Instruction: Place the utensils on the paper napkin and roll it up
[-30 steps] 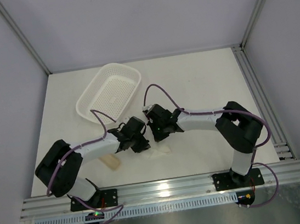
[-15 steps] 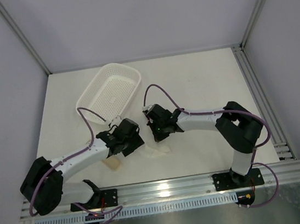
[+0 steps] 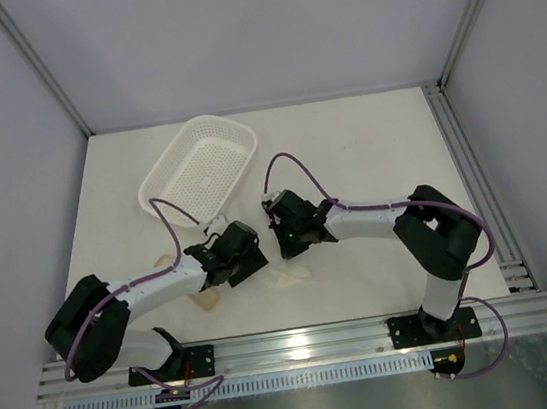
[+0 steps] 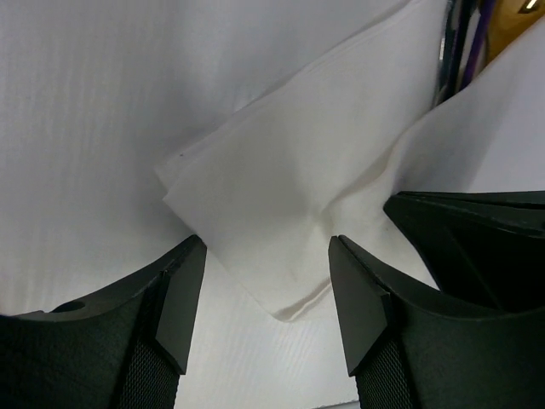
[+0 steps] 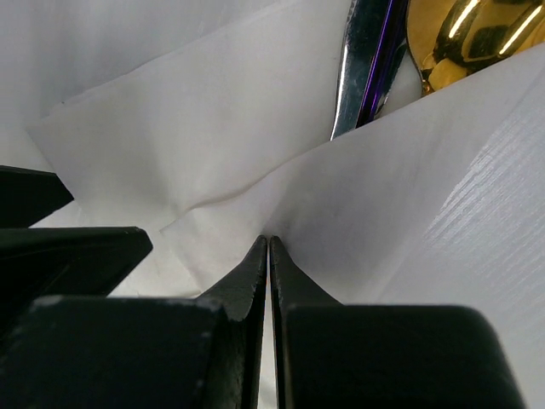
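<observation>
On the white counter (image 3: 367, 152), the perforated plastic basket (image 3: 203, 168) sits at the far left, well apart from the work. The paper napkin (image 4: 281, 179) lies near the front edge between the two arms, folded over itself, so the rolling step looks to be in hand. A beige slab (image 3: 205, 297) lies just left of it. The left end effector (image 4: 264, 251) hovers low over the folded edge with its jaws spread wide and nothing in them. The right end effector (image 5: 269, 243) is closed tight with its tips at a crease in the paper; whether any paper is pinched between them cannot be told. The utensils (image 5: 368, 60), among them the gold-bowled spoon (image 5: 460, 34), poke out from under the fold. The next move likely calls for the left jaws to close on the loose edge and turn it over the cutlery without dragging the utensils out.
</observation>
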You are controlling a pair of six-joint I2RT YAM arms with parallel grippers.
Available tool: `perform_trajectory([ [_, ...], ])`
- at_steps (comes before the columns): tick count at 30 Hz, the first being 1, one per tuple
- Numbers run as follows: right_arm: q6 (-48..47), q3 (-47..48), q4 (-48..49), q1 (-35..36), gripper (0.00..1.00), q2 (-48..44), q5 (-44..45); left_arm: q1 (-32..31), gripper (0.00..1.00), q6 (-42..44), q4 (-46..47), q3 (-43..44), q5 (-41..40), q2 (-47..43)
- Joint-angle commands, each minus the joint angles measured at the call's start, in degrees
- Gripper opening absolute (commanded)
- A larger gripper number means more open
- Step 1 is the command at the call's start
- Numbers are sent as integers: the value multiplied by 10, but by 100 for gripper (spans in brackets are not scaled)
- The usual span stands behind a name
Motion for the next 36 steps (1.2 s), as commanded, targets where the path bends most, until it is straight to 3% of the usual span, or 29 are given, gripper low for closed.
perform_trajectory([
  [1, 7, -28, -8, 1, 4, 10, 9, -12, 64, -18, 38, -35, -2, 28],
  [9, 13, -28, 1, 1, 4, 15, -5, -46, 62, -47, 82, -39, 12, 31],
  [16, 17, -26, -4, 2, 4, 14, -8, -97, 62, -98, -3, -11, -40, 30],
  [26, 21, -36, 1, 1, 4, 9, -8, -95, 62, -111, -56, -3, -112, 29],
  [32, 22, -39, 5, 1, 4, 8, -12, -87, 57, -106, 64, -48, -97, -19],
  [36, 22, -40, 9, 1, 4, 8, -15, -87, 56, -108, 93, -69, -90, -72],
])
